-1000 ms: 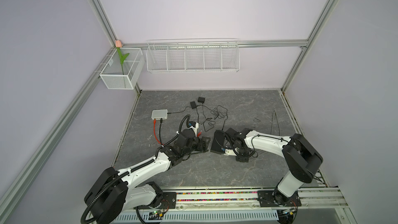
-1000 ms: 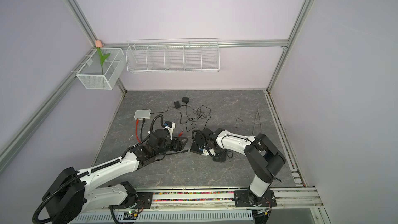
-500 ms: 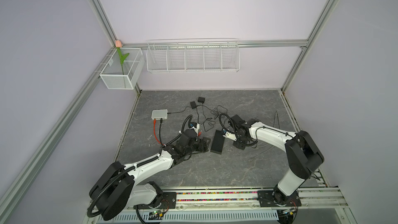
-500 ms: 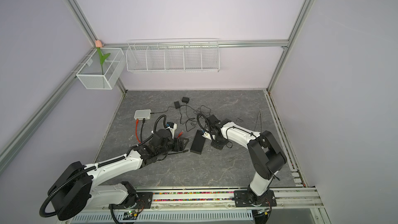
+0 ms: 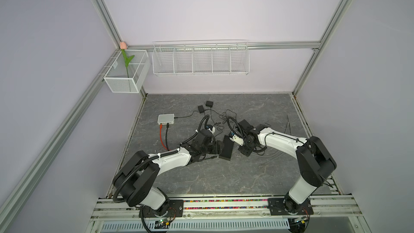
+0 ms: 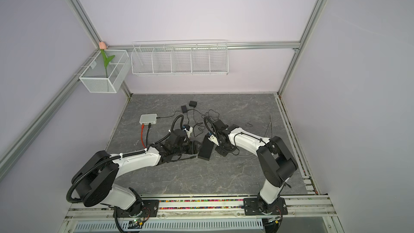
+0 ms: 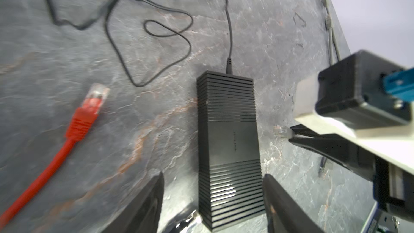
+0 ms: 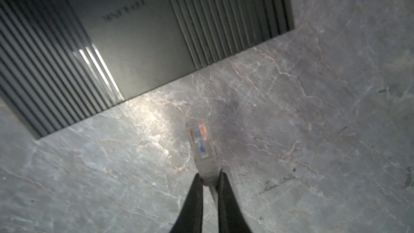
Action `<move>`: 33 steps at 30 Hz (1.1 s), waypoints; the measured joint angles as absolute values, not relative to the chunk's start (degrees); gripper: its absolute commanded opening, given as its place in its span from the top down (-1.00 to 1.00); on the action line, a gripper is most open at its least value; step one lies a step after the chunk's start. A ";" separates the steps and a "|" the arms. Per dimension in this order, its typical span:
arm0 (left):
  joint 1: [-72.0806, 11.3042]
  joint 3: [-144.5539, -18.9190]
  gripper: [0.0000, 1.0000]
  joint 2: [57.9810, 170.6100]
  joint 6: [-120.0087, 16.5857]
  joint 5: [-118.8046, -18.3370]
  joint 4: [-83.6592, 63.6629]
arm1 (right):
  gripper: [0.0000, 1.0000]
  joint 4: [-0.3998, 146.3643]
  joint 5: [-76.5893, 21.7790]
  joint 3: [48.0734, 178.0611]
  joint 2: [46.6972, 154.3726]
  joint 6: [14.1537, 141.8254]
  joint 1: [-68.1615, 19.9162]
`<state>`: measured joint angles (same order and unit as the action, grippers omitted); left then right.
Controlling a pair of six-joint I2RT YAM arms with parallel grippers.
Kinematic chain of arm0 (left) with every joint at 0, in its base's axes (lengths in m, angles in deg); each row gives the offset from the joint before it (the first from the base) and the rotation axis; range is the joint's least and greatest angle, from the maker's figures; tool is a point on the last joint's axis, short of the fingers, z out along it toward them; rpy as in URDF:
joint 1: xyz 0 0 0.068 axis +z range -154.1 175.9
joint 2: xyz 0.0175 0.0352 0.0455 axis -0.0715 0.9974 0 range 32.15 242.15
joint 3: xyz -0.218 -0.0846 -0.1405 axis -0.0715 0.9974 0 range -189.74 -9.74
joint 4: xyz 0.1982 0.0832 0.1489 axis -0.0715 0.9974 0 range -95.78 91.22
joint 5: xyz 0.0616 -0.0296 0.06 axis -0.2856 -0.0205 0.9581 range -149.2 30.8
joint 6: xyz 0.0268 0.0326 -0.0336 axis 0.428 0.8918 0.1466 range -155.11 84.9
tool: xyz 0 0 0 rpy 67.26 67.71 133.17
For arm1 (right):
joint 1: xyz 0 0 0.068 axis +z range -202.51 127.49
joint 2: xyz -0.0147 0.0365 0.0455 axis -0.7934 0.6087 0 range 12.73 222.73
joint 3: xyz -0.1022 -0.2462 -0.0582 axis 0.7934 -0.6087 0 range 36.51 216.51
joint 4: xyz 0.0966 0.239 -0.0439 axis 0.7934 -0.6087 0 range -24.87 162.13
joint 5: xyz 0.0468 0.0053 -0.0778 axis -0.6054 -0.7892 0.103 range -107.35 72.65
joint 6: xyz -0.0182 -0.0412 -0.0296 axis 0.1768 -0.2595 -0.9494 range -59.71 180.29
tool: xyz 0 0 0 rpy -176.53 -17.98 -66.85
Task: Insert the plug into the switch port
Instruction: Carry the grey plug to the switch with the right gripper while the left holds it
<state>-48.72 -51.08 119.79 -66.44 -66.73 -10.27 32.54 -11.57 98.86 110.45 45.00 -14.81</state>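
The black ribbed switch lies on the grey mat, with a black power cord in its far end; its ports do not show. My left gripper is open, its fingers standing on either side of the switch's near end, apart from it. My right gripper is shut on the grey boot of a clear plug. The plug hangs just above the mat beside the switch's long right edge.
A red cable with a red plug lies left of the switch and runs to a white box at the back left. Black adapters and loose black cords lie behind. A grey cable lies at the right. Wire baskets hang on the walls.
My right arm has moved a little toward the back at the switch's right side, and its jaws have drawn together. The left gripper's jaws have narrowed a little round the switch's end.
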 measured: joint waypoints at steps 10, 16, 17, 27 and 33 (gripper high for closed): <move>-48.72 -50.95 -0.18 122.17 -66.96 -71.54 -11.60 | 0.84 32.63 -11.57 96.94 106.58 49.70 -9.24; -48.72 -49.50 -0.02 122.65 -68.16 -74.23 -13.96 | 0.84 33.13 -11.11 94.40 106.47 51.58 -7.62; -48.72 -49.26 -0.02 122.89 -68.25 -74.58 -14.40 | 0.84 33.24 -11.13 93.72 106.47 51.82 -7.40; -48.72 -48.98 0.12 125.60 -68.05 -75.36 -14.47 | 0.85 34.37 -11.20 92.22 105.83 53.28 -6.38; -48.72 -48.98 0.19 125.76 -68.08 -75.69 -14.51 | 0.86 34.51 -11.20 93.20 106.40 53.48 -5.09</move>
